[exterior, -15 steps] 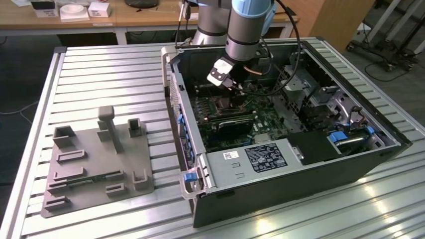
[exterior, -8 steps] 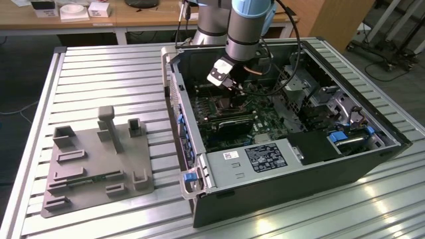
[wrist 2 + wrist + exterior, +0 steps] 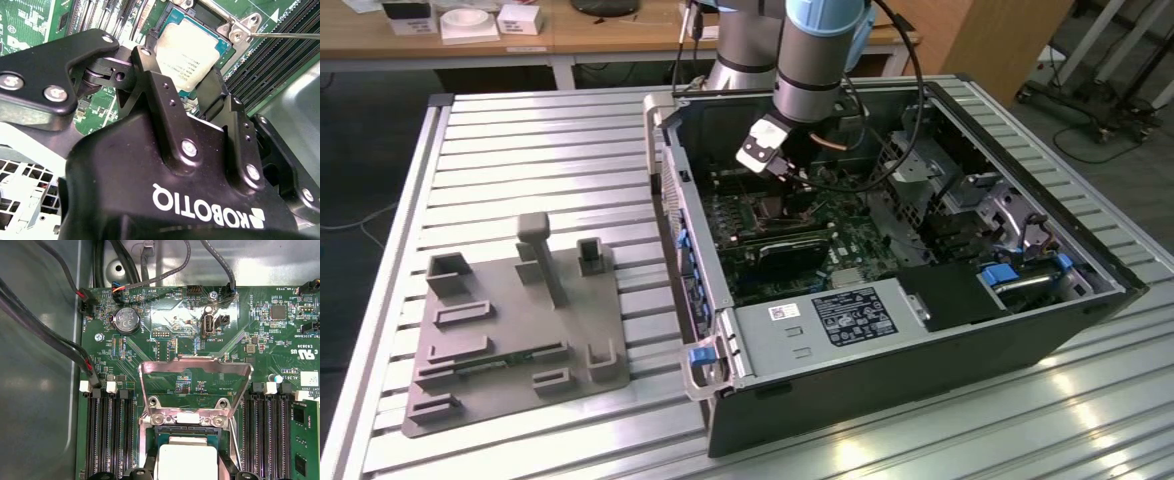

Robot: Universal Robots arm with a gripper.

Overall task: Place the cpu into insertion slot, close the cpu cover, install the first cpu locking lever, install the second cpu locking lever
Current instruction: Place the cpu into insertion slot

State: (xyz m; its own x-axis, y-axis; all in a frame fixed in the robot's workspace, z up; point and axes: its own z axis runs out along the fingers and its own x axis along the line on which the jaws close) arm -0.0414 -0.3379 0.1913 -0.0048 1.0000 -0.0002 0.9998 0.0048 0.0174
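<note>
The jaws of the gripper clamp the cpu by two opposite edges, right over the insertion slot, whose cpu cover stands swung open. In the exterior view, the computer case lies open on the table, with a grey fixture block at its 9 o'clock.

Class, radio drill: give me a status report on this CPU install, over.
Status: gripper low over insertion slot. The cpu sits at the slot beneath it. The cpu cover stands open. No obstruction seen.
</note>
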